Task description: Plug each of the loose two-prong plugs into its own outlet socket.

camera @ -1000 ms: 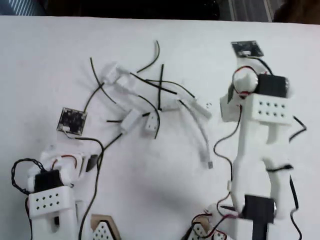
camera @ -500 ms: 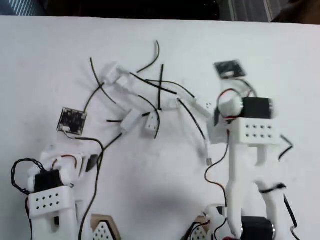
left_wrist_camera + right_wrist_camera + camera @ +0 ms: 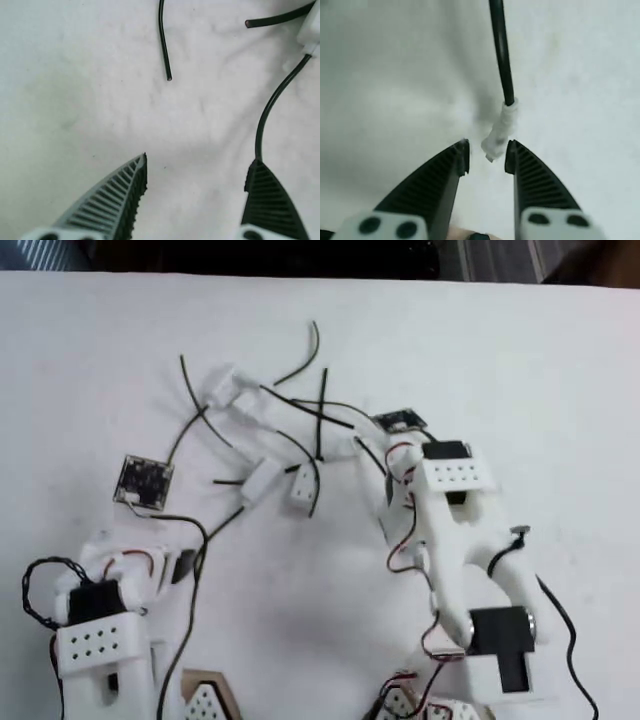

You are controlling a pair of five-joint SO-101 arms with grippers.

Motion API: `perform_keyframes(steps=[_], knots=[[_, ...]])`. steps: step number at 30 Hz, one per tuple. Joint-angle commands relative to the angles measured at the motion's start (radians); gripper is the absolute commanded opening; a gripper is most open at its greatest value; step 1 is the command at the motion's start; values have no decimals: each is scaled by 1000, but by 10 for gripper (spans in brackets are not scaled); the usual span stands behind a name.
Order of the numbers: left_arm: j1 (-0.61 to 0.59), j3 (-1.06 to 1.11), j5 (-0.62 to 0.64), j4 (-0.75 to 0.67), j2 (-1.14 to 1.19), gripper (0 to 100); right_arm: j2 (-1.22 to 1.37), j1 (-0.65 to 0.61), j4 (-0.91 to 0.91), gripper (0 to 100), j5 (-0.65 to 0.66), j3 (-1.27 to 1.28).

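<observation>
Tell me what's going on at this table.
Two white robot arms are working on plugging cables. The right gripper is open around the small white plug on a thick black cable, not yet closed on it. The left gripper is open above bare white table near loose black wire ends. More white blocks and wires lie tangled mid-table.

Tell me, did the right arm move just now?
Yes. The right arm swung in across the table toward the cable tangle, which stayed put. The open right gripper now sits astride a white plug.
</observation>
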Motion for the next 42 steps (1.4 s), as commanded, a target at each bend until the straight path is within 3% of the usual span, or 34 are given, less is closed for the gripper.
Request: perform_keyframes(steps=[1,9,15,18,25,29,36,42], knots=[[-2,-3,-9,-17,-13,312,48,13,-44,123,-5,-3],[-2,-3,-9,-15,-13,312,102,15,-65,122,-5,-3],[-2,-3,-9,-15,-13,312,101,39,-133,13,3,-3],[-2,-3,-9,-14,-13,312,102,64,-147,18,5,-3],[-2,-3,-9,-15,-13,312,42,79,22,17,57,-58],[-2,-3,-9,-15,-13,312,-87,180,147,17,121,-143],[-2,-3,-9,-17,-13,312,-257,400,189,17,264,-204],[-1,-3,-9,-17,-13,313,-363,461,191,17,275,-199]])
